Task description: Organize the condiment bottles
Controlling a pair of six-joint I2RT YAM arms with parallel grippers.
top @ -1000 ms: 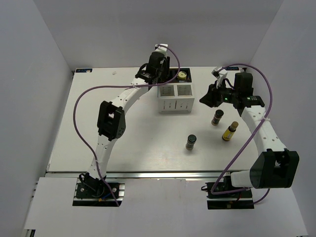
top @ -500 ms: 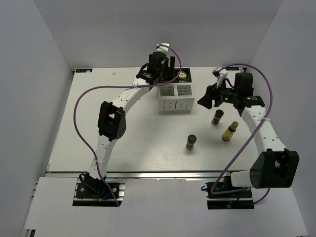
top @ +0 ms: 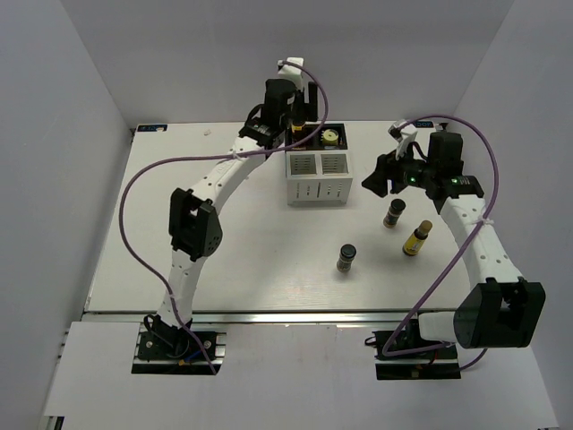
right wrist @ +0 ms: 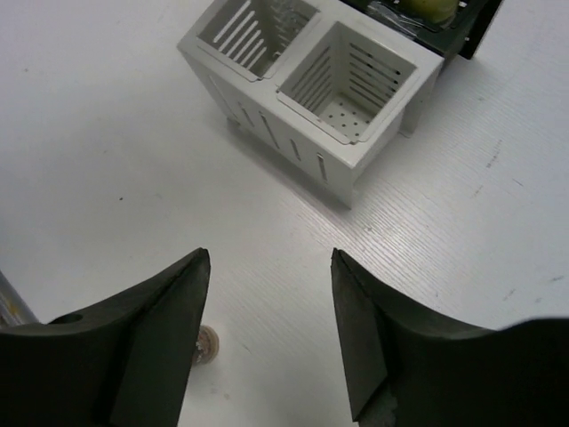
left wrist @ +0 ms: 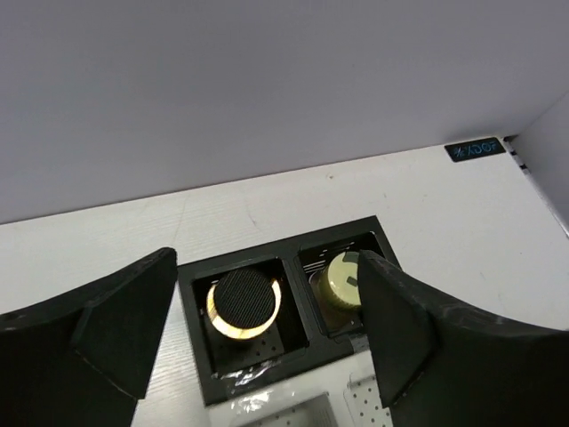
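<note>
Two condiment bottles stand in the black organizer [left wrist: 298, 342], a black-capped one [left wrist: 244, 301] in its left cell and a pale-yellow-capped one [left wrist: 340, 281] in its right cell. My left gripper [left wrist: 267, 260] hangs open above them, holding nothing. It is at the back of the table [top: 303, 112]. On the table lie three more bottles: a brown one [top: 394, 213], a yellow one [top: 416, 238] and a dark green one [top: 346, 258]. My right gripper [top: 372, 179] is open and empty over bare table [right wrist: 268, 258], right of the white organizer.
The white organizer [top: 316, 176] [right wrist: 311, 84] with two empty slotted cells stands just in front of the black organizer [top: 315, 143]. A small round brownish thing [right wrist: 206, 345] shows by my right gripper's left finger. White walls close in the back and sides.
My left gripper has opened, let go of the black-capped bottle in the black organizer and lifted back from it. My right gripper has opened too, staying about where it was.
</note>
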